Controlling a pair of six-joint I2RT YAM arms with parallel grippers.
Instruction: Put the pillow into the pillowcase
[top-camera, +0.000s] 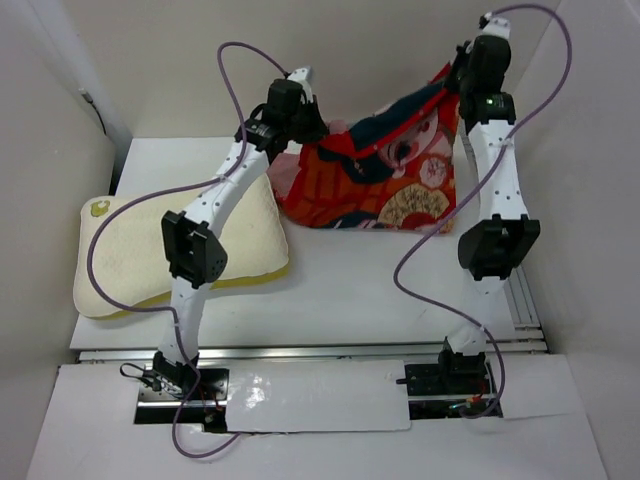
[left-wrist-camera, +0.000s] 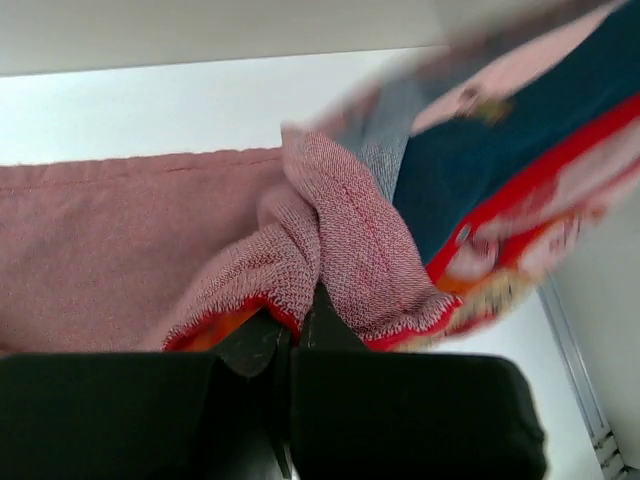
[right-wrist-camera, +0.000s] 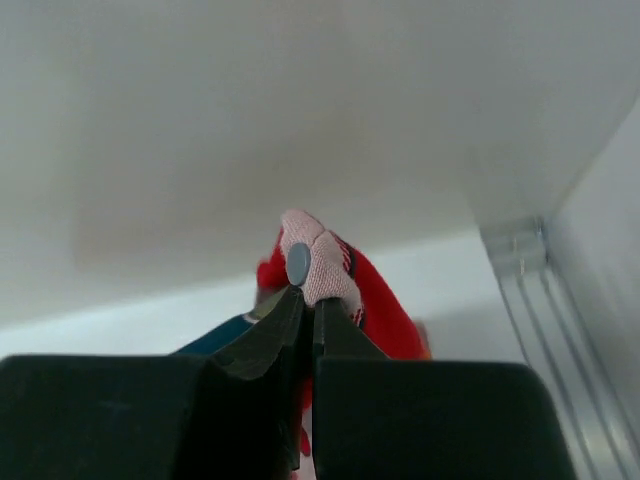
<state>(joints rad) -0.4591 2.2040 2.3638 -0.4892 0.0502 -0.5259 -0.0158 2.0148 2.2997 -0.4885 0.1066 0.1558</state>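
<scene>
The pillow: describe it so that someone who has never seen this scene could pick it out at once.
Start at the white table seen from above and go to its left side. The pillow lies flat there, soft and rectangular. It is plain cream-white with a yellowish edge, unlike the red printed pillowcase at the back.

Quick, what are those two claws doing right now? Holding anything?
Left gripper: closed, pinching the pillowcase edge.
Right gripper: closed, pinching a corner of the pillowcase.
</scene>
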